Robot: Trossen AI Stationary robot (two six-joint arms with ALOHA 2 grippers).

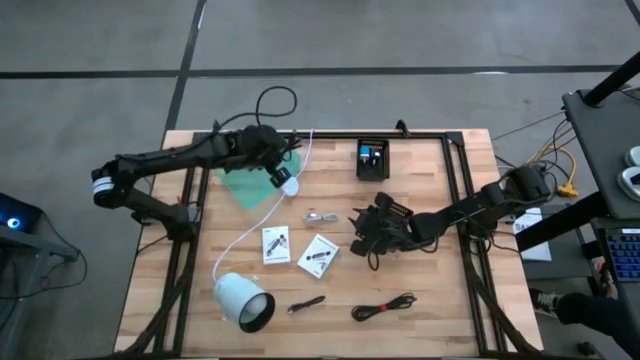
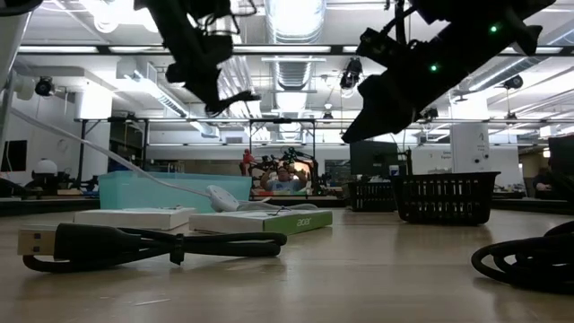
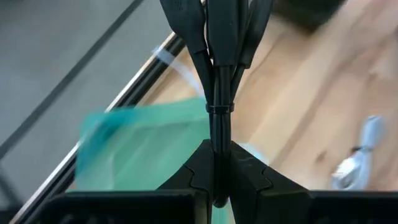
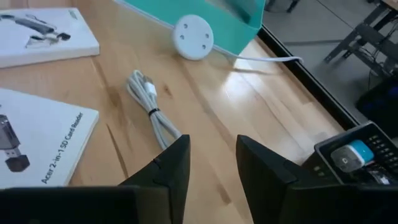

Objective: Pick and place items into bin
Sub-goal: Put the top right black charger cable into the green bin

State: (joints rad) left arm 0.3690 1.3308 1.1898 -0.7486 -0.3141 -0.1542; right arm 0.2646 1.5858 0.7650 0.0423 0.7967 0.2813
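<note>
**Left gripper holds a black cable over the teal bin**

The left gripper is clenched on a bundled black cable, held above the teal bin at the table's back left. The right gripper hovers mid-table with fingers parted and nothing between them, near a small coiled white cable. Two white cards lie between the arms. Another black cable rests near the front edge.

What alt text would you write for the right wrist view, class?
The right gripper, fingers apart, hovers over a wooden table near a bundled white cable. Two white card-reader boxes lie beside it, with a round white disc by a teal bin beyond.
</note>
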